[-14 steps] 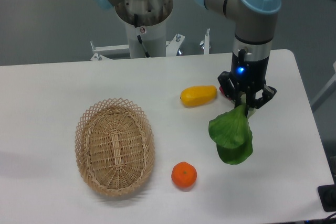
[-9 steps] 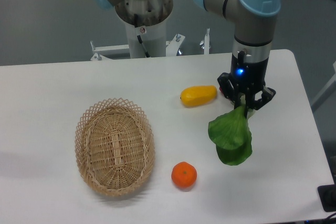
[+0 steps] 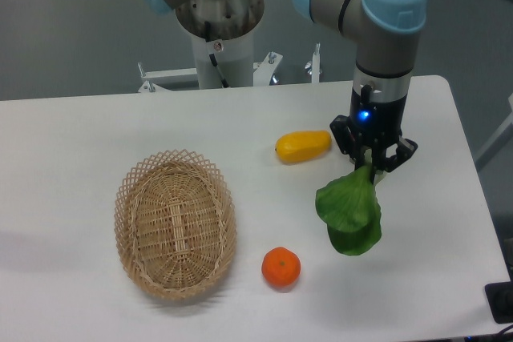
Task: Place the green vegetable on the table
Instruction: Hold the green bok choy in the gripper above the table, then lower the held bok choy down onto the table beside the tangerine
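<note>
Since the earlier frames, my gripper (image 3: 372,167) has hardly moved, and the green vegetable (image 3: 349,214) has stayed with it, its leaves still hanging in about the same place over the table (image 3: 96,130). From the fixed camera, my arm reaches down from the upper right, with a blue light glowing on the wrist above the black fingers. My fingers are clamped together on the narrow top end of the green vegetable, and the pale stalk is mostly hidden between them. Its broad dark green leaves hang below my fingers, spreading out toward the front edge of the table on the right side. I cannot tell whether the lowest leaf touches the white surface or hangs above it. Just left of my gripper lies a yellow oblong vegetable (image 3: 303,146), flat on the table, its long axis running roughly left to right, near my fingers but apart from them. A small bit of red shows between that yellow piece and my gripper, too hidden to make out. An orange (image 3: 281,267) rests near the front edge, to the lower left of the hanging leaves and well apart from them. An oval wicker basket (image 3: 175,223) sits on the left half of the table, just left of the orange. Behind the table stands my white base column (image 3: 219,42).
</note>
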Action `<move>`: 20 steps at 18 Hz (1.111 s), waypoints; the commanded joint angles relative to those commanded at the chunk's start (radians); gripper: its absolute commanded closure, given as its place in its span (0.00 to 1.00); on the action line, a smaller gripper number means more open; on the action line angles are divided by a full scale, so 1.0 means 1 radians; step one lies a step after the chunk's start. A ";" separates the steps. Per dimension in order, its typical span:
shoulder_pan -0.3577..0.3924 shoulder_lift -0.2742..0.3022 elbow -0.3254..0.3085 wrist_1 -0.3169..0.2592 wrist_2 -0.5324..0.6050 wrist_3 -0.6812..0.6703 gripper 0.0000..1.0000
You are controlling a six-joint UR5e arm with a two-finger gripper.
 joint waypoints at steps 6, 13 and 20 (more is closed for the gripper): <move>-0.032 -0.058 -0.086 0.188 0.046 0.005 0.69; -0.054 -0.201 -0.043 0.270 0.130 0.106 0.69; -0.048 -0.282 -0.032 0.276 0.129 0.143 0.69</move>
